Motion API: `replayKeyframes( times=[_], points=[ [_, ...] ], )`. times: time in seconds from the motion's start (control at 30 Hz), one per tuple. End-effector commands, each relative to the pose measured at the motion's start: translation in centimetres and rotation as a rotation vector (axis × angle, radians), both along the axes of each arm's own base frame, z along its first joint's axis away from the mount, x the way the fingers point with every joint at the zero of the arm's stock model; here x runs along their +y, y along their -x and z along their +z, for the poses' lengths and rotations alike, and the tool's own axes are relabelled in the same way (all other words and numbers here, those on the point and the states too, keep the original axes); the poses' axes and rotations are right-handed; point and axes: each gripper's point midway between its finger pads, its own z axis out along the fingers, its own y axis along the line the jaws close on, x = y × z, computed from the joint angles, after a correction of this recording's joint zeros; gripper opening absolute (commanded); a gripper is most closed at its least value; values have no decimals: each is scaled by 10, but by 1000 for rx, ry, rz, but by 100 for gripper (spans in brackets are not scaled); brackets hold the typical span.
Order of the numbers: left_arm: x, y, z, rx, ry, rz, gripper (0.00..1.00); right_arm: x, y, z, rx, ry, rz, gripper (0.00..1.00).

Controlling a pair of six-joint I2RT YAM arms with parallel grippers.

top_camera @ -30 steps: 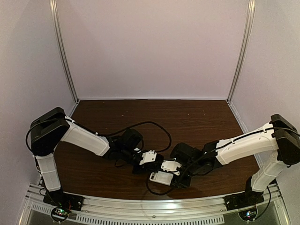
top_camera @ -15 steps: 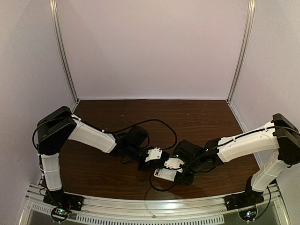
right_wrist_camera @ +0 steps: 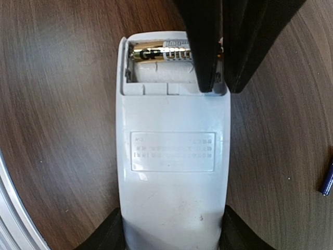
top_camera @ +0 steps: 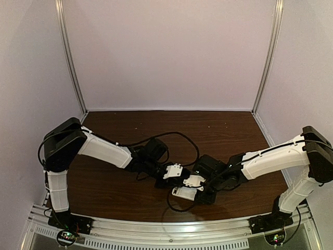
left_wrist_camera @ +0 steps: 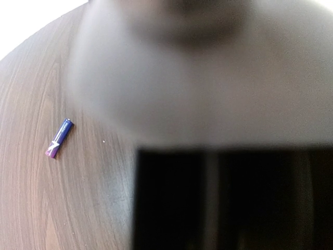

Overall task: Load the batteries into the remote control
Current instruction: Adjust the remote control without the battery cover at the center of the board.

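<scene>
Left gripper (right_wrist_camera: 221, 78): fingers (right_wrist_camera: 203, 52) nearly pressed together, tip at gold battery (right_wrist_camera: 156, 53) in open bay at remote control (right_wrist_camera: 171, 172) end. Remote control back-up above table (right_wrist_camera: 52, 104), sides pinched by right gripper (right_wrist_camera: 173, 237). Blue-purple battery (right_wrist_camera: 327, 183) lies right of remote control, apart.

Left pincer (right_wrist_camera: 220, 83), remote control (top_camera: 184, 193) farther right.

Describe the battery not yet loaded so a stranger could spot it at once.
On the dark wooden table, beside the white remote control, a tiny cell lies alone on bare wood. It is blue-purple, unlike the gold battery in the remote's open bay.
</scene>
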Motion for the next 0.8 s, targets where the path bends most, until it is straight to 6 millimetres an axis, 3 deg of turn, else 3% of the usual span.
replayKeyframes(
  times=[0.0, 0.17, 0.37, 0.6, 0.77],
  points=[
    [81, 43, -79, 205, -409, 42, 12, 14, -47, 38, -195, -101, -92, 0],
    [55, 20, -35, 147, -264, 47, 19, 24, -32, 30, -143, -106, -36, 0],
    [29, 5, 4, 108, -158, 44, 24, 30, -17, 22, -100, -80, 28, 0],
    [32, -21, 54, 61, -24, 126, 31, 33, -8, 18, -88, -65, 64, 2],
    [38, -28, 73, 34, 42, 174, 33, 36, -2, 15, -73, -54, 87, 7]
  ],
)
